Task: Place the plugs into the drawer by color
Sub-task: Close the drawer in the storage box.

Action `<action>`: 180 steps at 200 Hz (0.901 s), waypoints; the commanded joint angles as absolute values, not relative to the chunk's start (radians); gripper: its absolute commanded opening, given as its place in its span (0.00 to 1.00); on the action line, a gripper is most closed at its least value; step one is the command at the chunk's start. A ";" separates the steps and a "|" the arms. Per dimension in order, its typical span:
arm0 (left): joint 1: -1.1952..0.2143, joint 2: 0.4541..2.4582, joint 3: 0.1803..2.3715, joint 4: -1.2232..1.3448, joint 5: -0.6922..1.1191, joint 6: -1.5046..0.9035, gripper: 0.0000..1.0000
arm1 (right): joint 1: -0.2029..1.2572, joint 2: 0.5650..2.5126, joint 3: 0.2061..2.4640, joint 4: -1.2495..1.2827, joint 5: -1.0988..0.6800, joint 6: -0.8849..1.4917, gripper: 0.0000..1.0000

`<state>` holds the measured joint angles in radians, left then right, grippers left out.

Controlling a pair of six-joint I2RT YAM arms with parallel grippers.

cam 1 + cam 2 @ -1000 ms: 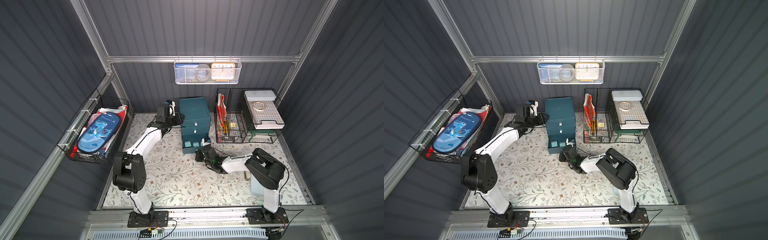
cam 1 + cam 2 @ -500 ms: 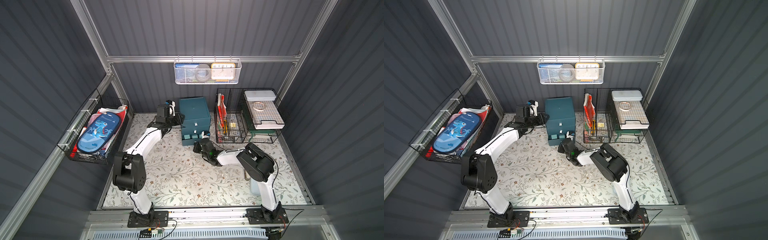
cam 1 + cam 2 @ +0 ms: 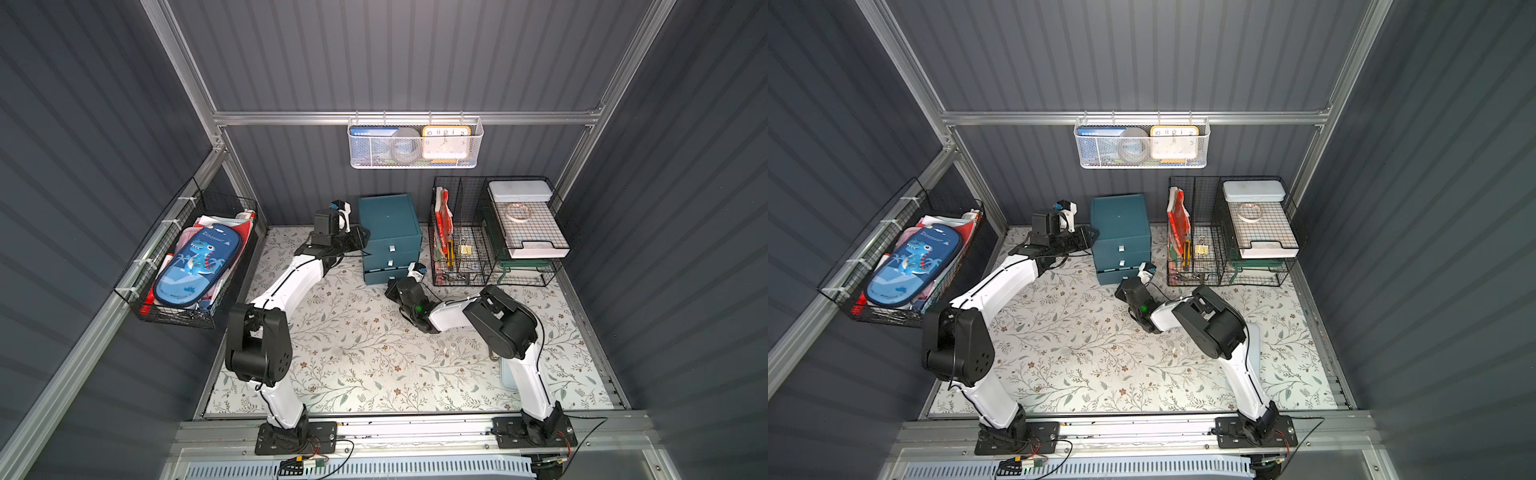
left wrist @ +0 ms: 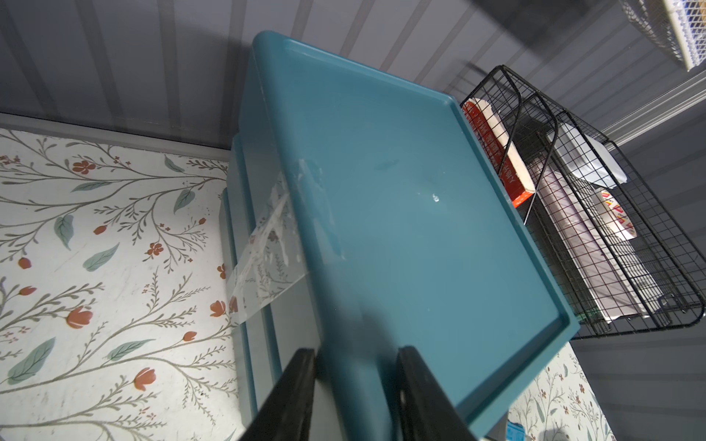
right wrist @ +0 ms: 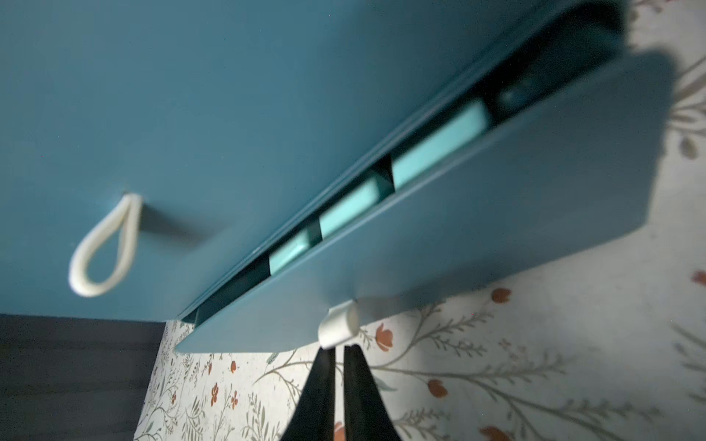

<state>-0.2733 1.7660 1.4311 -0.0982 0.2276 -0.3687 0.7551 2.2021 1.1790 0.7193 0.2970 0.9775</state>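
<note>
The drawer cabinet (image 3: 388, 222) stands at the tabletop's (image 3: 353, 353) back, a wire-mesh organizer (image 3: 459, 232) just right of it, three plugs (image 5: 435, 147) side by side in its bottom drawer (image 5: 477, 214), the right hand (image 5: 340, 349) just before that.

Smooth, faintly glossy plastic drawer (image 4: 401, 229)

Soft, even overhead light brightens the white floral-print table mat (image 3: 374, 357) in both top views, while the dark grey corrugated walls (image 3: 415, 54) stay dim. The left wrist view shows the dark teal plastic drawer cabinet (image 4: 420, 229) sharply, with a small glare spot. The right wrist view is soft: its white loop pull tab (image 5: 103, 248) is blurred, and a dark shadow falls on the drawer front.
</note>
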 commanded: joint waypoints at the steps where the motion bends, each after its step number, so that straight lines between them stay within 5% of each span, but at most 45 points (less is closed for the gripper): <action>1: -0.300 1.816 1.373 -0.278 0.292 -0.342 0.39 | 0.737 2.230 1.218 0.749 0.345 1.035 0.11; 180: -0.301 1.816 1.368 -0.274 0.295 -0.344 0.40 | 0.742 2.300 1.333 0.733 0.304 1.071 0.14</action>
